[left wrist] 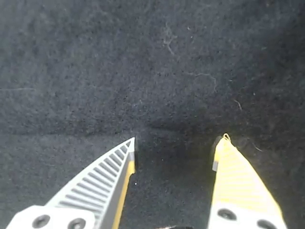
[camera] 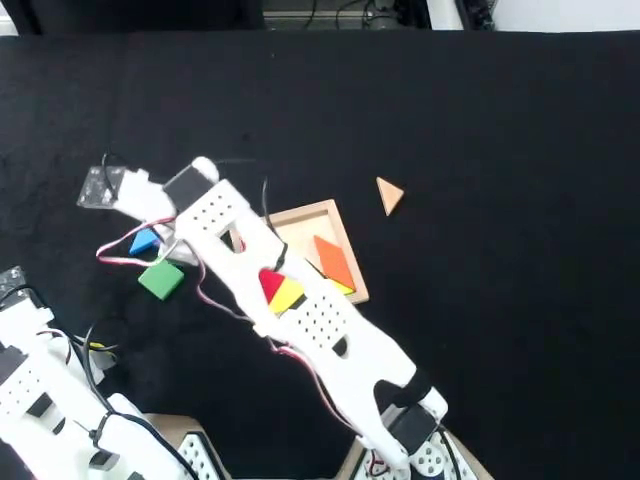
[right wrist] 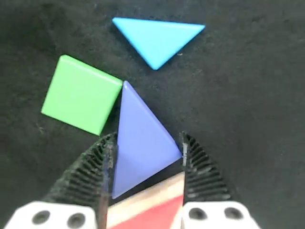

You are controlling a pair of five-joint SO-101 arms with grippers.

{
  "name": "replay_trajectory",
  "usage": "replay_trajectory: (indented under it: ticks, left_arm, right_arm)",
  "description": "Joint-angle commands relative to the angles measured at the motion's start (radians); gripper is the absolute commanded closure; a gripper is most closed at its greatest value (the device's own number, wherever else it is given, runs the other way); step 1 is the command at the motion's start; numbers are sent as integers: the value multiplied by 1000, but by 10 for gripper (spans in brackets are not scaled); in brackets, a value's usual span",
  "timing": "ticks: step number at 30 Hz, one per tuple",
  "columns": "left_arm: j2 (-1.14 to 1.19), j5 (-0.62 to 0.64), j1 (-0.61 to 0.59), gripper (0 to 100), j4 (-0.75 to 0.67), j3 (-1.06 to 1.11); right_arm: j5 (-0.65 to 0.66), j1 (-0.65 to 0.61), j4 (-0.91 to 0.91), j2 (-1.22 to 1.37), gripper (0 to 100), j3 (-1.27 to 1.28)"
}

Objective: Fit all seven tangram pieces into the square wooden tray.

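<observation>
Tray (camera: 300, 210) holds three pieces (camera: 335, 260). Right hand (right wrist: 147, 137) grips purple triangle (right wrist: 138, 124); green square (right wrist: 81, 95), blue triangle (right wrist: 157, 38) beside it, tan triangle (camera: 388, 194) well apart. Left hand (left wrist: 178, 138) open.

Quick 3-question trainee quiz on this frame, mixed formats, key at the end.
1. True or false: the tan triangle lies inside the tray.
2. Which piece sits between the right gripper's jaws? A green square, B purple triangle, C blue triangle.
3. Fill in: the left gripper is ___ over bare cloth.
Key: 1 false; 2 B; 3 open.
</observation>
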Motion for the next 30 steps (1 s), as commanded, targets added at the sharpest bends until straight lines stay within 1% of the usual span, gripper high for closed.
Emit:
replay_trajectory:
  ticks: [1,3,5,8,11,15,17,19,21,25,28,30]
  left_arm:
    - [-9,-5,-1,733,-15,-4]
    - [-9,-5,1,733,-15,-4]
    - [-9,-5,10,733,-15,-4]
    - [-9,-5,24,733,-12,-2]
    - [-9,-5,24,733,-15,2]
    - [-9,-5,24,733,-15,2]
    - [-9,-5,24,733,-15,2]
    - [-9,-5,24,733,-15,2]
    - [-9,-5,24,733,-15,2]
    - [-9,-5,24,733,-15,2]
    - [-9,-5,24,733,-15,4]
    - [-9,-5,24,733,-15,4]
  right_arm:
    - [2,74,98,-21,928,-174]
    - [-3,109,118,-25,929,-223]
    - [-46,160,118,-45,929,-232]
    - [-84,213,120,-124,929,-145]
    - [-81,238,120,-282,929,70]
    - [-69,264,117,-584,928,417]
    - [-14,295,115,-731,928,581]
    - [46,351,97,-854,928,742]
    - [92,431,32,-949,926,897]
    - [172,559,-192,-1040,924,1187]
    - [272,586,-339,-1044,924,1356]
    - [298,583,-420,-1044,924,1434]
